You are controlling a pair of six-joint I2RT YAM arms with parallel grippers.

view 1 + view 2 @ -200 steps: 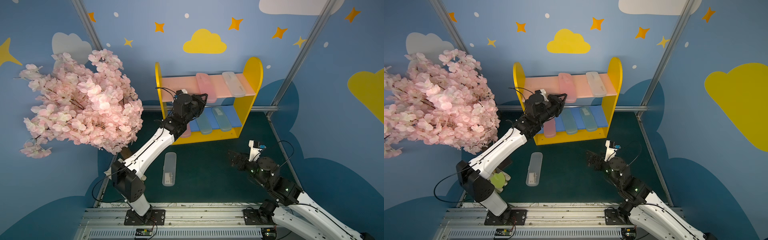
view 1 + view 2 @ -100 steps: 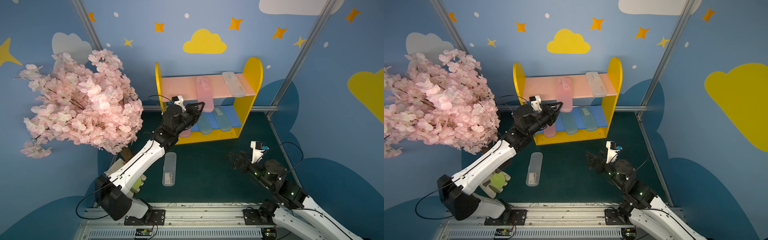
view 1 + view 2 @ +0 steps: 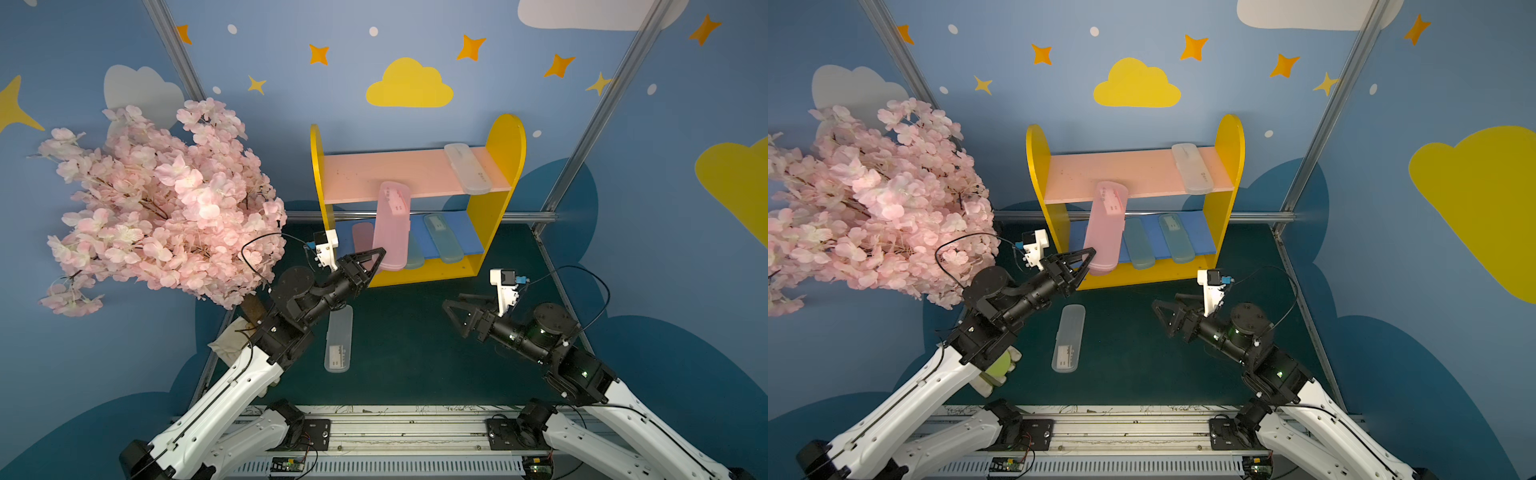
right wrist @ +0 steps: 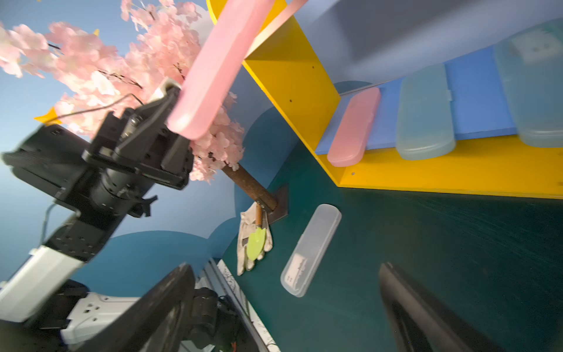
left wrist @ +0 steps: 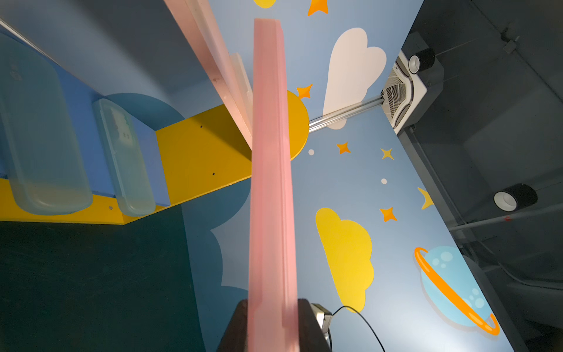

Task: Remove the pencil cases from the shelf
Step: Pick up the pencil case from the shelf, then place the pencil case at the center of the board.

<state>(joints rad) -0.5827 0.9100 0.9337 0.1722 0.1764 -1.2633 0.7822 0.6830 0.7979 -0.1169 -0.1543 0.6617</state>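
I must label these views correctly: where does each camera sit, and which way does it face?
Top views: above the robot's base, looking down at the shelf; both arms show, left tool shut on the pink case, right tool open.
Left wrist: on the left arm, looking along the pink case toward the shelf; only its fingers show.
Right wrist: on the right arm, facing the shelf and left arm; its open fingers show.
Shared: pink case and shelf, in every view.
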